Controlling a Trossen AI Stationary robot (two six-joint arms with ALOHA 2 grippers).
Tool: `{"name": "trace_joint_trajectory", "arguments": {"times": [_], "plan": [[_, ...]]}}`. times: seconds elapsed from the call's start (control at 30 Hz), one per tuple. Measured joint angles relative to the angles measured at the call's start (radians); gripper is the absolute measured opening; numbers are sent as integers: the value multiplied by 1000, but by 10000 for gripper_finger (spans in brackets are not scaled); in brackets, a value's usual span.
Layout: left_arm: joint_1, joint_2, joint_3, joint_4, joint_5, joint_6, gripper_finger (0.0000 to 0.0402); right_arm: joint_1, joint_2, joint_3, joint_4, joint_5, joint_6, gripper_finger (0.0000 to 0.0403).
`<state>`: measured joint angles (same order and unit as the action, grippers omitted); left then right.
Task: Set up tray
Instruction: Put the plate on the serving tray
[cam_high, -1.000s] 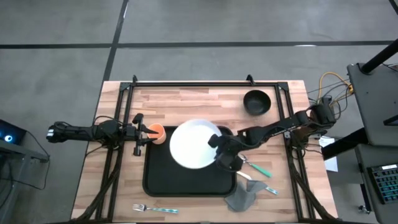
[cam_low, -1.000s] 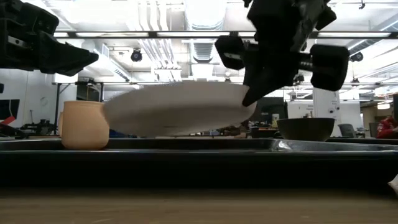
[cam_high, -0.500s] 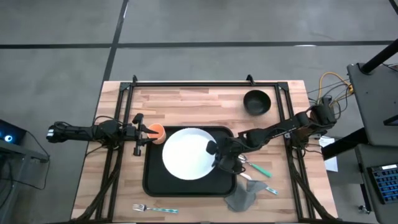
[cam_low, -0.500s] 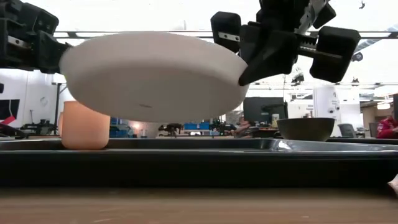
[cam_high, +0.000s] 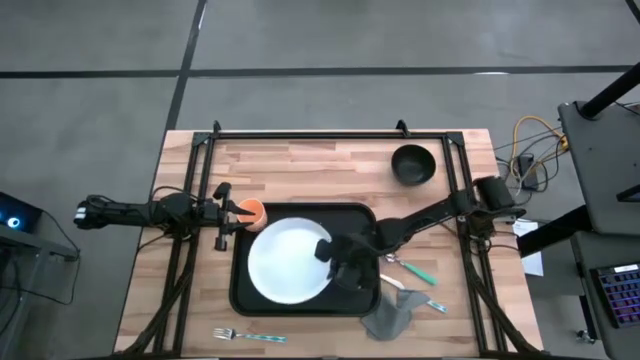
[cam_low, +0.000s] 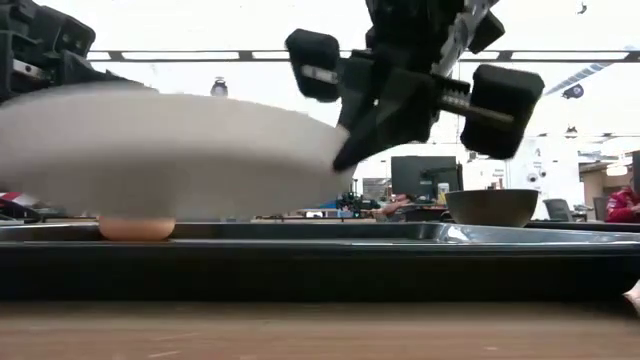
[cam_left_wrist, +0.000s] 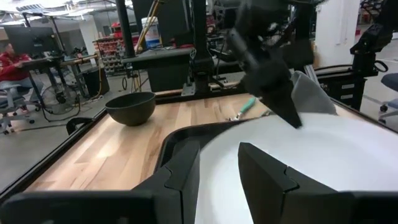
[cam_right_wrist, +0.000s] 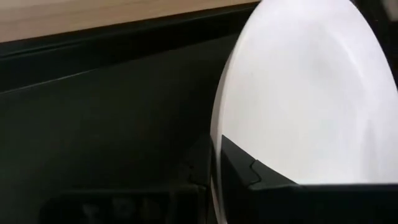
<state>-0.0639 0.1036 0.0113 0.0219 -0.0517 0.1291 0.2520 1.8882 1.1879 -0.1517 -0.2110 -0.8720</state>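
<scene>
The black tray (cam_high: 250, 300) lies in the middle of the wooden table. Just above it hangs a white plate (cam_high: 288, 262), with my right gripper (cam_high: 331, 258) shut on its right rim. The plate also shows in the low view (cam_low: 160, 165), blurred, above the tray's rim (cam_low: 320, 232). An orange cup (cam_high: 253, 213) stands by the tray's far left corner. Beside the cup, above table height, my left gripper (cam_left_wrist: 217, 158) waits open with nothing between its fingers. My right gripper pinches the plate's rim (cam_right_wrist: 217, 127) on the side toward the table's right edge, one finger (cam_right_wrist: 261, 180) on the plate's white top face and the other beneath. The fingers slant down from the table's right. The plate hangs nearly level, clear of the tray.
A dark bowl (cam_high: 413, 163) stands at the far right. Right of the tray lie teal-handled cutlery (cam_high: 418, 270) and a grey napkin (cam_high: 390, 315). A teal-handled fork (cam_high: 248, 336) lies near the front edge. A person (cam_low: 625, 203) sits in the room beyond.
My right gripper has carried the plate toward the table's left and near edges and lower, from over the tray's far right part to over its middle. The plate stays in the hold, clear of the tray.
</scene>
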Motion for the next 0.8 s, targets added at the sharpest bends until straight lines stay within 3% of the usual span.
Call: {"name": "trace_joint_trajectory", "arguments": {"times": [0.33, 0.8], "plan": [[0, 5, 0, 0, 0, 0, 93, 4, 161, 148, -30, 1, -15, 8], [0, 16, 0, 0, 0, 0, 93, 6, 224, 194, -3, -1, -23, 8]]}}
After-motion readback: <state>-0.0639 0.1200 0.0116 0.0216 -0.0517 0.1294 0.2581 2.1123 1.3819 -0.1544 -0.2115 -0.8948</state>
